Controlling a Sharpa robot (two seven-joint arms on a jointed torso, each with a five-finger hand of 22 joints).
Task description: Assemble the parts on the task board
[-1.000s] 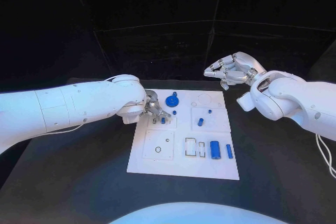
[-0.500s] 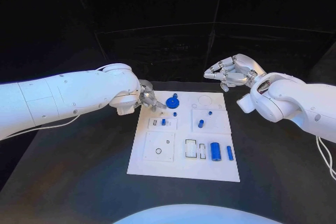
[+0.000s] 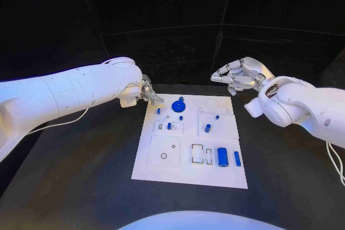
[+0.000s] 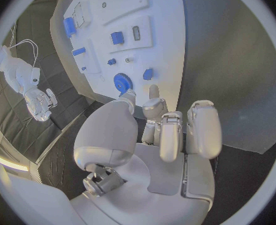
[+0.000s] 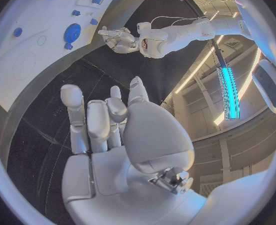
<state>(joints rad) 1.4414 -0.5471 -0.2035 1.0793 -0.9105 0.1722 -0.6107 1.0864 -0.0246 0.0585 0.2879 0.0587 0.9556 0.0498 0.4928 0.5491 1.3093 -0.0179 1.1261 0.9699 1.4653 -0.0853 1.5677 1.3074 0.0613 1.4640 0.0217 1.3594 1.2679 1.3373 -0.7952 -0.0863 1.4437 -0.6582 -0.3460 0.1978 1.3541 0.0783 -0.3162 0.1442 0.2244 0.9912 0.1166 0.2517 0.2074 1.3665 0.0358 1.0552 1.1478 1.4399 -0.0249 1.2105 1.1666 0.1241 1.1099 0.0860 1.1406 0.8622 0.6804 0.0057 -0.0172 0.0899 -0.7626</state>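
The flat white task board is lying mid-frame on the matte black table, carrying a round blue disc and several blue cylinders. The left hand is hovering at the board's upper-left corner, fingers loosely apart, holding nothing. The right hand is hanging at upper right, metallic fingers curled inward, also holding nothing.

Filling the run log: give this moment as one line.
left hand: empty, above white task board far-left corner | right hand: empty, raised | round blue gear: on board

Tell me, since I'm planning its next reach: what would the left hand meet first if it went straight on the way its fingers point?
Probably the small blue peg on the task board, or the board itself, straight beyond the left hand's fingertips; depth is unclear.
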